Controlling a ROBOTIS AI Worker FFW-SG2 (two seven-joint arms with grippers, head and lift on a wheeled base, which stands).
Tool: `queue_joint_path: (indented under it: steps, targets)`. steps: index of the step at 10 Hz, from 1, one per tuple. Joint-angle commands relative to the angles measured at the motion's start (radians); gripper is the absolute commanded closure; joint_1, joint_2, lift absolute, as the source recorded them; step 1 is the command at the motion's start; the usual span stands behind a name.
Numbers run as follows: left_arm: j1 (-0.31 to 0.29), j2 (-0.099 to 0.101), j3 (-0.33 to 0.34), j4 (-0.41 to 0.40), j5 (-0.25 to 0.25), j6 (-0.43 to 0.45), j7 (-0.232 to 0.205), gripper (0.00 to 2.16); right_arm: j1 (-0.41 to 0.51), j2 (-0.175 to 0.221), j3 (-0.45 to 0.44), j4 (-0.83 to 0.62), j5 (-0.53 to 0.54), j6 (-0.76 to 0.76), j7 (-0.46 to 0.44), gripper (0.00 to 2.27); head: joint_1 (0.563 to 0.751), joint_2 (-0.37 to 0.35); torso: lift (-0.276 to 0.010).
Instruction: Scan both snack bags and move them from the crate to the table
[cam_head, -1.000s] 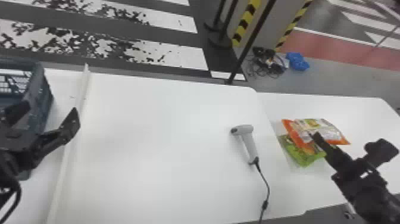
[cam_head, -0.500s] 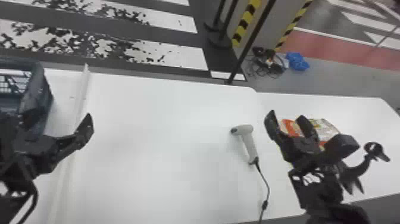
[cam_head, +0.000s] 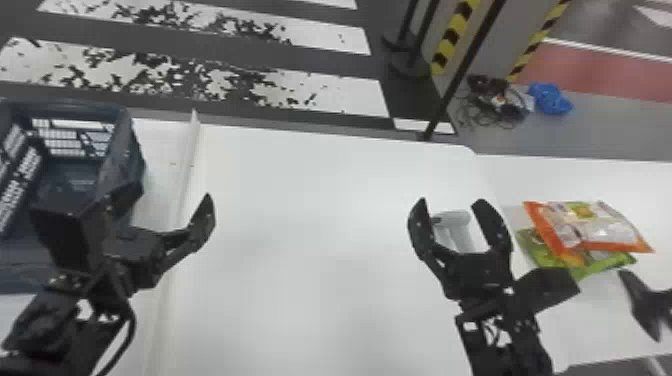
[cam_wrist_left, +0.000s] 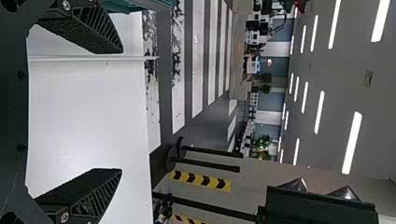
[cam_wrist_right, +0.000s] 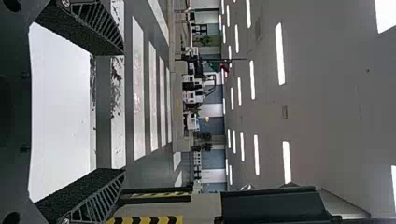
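Right gripper (cam_head: 451, 202), open and empty, nearer than open left gripper (cam_head: 172, 194) to orange-and-white snack bag (cam_head: 595, 230) atop green snack bag (cam_head: 531, 246), just rightward on white table (cam_head: 300, 225), so probably best withdrawn leftward, clear of them.

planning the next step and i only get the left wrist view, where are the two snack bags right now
Observer: In the head view both lie on the table, to the right of the scanner. The orange-and-white bag overlaps the green bag from above.
Operator: ok and is the right claw holding anything
Observer: No, the right claw is open. In the head view the scanner appears between its fingers, but they are spread wide and not clamped on it.
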Motion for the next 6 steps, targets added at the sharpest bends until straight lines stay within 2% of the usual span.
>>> queue_joint_path:
  steps: [1, 6]
  targets:
    - [0.004, -0.001, 0.000, -0.002, 0.000, -0.009, 0.005, 0.09, 0.008, 0.020, 0.014, 0.006, 0.042, -0.007, -0.004, 0.03, 0.695, -0.200, -0.088]
    - [0.045, -0.006, 0.009, -0.019, 0.004, -0.049, 0.012, 0.09, 0.036, 0.032, 0.019, 0.001, 0.042, -0.007, -0.004, 0.03, 0.695, -0.177, -0.088]
